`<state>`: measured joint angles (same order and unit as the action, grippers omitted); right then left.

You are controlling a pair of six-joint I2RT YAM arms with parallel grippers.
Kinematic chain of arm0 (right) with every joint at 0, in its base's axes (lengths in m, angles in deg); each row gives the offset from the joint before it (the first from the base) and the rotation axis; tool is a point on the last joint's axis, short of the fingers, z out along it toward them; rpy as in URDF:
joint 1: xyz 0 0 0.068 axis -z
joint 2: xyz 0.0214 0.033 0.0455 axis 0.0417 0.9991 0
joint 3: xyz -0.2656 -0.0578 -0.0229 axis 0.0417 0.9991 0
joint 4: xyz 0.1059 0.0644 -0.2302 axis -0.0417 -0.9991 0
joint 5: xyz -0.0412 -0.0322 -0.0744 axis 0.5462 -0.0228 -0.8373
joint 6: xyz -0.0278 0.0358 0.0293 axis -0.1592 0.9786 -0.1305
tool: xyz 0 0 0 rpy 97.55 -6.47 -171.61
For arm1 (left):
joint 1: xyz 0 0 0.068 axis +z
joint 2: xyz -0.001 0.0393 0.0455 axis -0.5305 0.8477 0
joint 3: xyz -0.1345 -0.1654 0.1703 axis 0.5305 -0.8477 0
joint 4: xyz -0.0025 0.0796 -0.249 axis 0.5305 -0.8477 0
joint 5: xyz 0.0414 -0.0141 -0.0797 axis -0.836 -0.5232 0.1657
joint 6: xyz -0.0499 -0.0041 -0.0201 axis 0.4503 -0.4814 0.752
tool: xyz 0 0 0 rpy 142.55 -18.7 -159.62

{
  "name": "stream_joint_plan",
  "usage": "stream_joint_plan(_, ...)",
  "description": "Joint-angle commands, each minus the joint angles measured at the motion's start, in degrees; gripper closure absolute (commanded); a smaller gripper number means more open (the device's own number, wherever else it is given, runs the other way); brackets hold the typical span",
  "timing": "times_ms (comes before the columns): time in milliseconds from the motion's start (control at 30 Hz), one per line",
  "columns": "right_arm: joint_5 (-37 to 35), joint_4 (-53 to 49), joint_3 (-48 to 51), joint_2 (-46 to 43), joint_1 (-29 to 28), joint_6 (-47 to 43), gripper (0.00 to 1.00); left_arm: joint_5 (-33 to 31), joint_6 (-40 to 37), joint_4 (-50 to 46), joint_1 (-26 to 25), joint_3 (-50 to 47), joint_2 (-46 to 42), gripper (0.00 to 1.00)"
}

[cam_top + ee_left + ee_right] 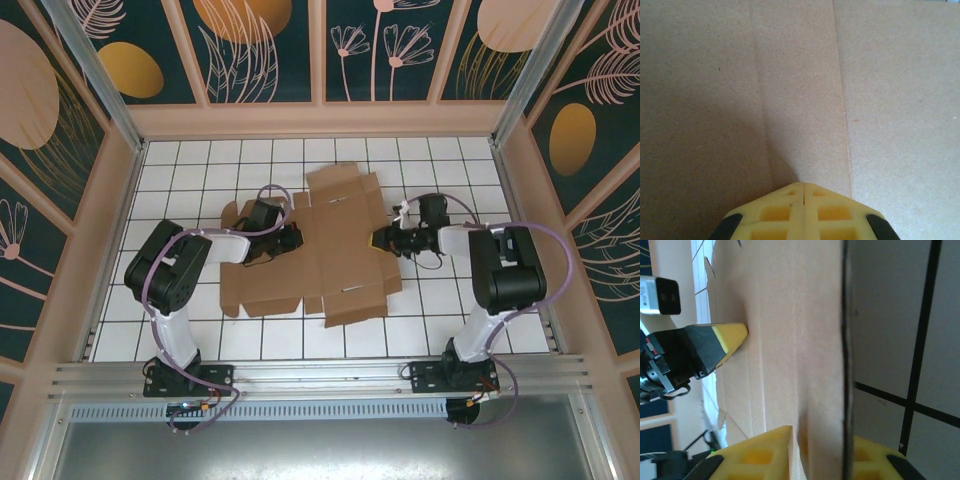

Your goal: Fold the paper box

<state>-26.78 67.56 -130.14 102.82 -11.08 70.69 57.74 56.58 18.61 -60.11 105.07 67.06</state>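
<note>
Paper box (335, 255) is lying unfolded on the tiled table (450, 310), mid-workspace. L gripper (803, 186), jaws together, is pressing its tip onto the sheet left of centre. R gripper (822, 434) is straddling the sheet's right edge, one finger each side; can't tell if it's actually clamping.

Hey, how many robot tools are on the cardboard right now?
2. The left tool, shut, rests its tip on the paper box left of the middle. The right tool straddles the sheet's right edge, one finger on each side.
</note>
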Motion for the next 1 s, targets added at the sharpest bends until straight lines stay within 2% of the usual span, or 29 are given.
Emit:
stream_joint_plan(0,-9.8,-7.4,-2.5,-5.0,0.5,-2.3,0.91,1.3,1.4,-5.4,-0.4,-2.4,-2.3,0.94)
stream_joint_plan(167,-16.1,-13.1,-4.1,-8.3,0.5,-4.5,0.98,2.6,3.6,-6.1,-0.5,-4.4,-7.4,0.87)
stream_joint_plan(300,-19.8,-15.6,-4.8,-10.9,0.5,-5.1,1.0,-0.9,2.6,-8.4,-0.4,-6.5,-11.8,0.83)
stream_joint_plan(400,-23.9,-19.4,-7.7,-11.9,0.3,-6.4,1.0,-2.4,2.1,-9.0,-0.5,-6.2,-9.5,0.84)
stream_joint_plan(633,-30.5,-32.6,-18.8,-10.8,-3.2,-10.9,0.96,1.5,4.7,-3.3,-1.0,-6.2,-2.7,0.9)
stream_joint_plan(800,-29.6,-37.8,-24.9,-8.9,-8.2,-10.7,0.84,3.0,5.3,-1.7,-3.0,-5.4,-0.7,0.93)
stream_joint_plan(967,-31.9,-40.2,-30.3,-6.3,-14.8,-8.2,0.61,3.6,5.8,-0.4,-3.5,-6.1,-0.3,0.94)
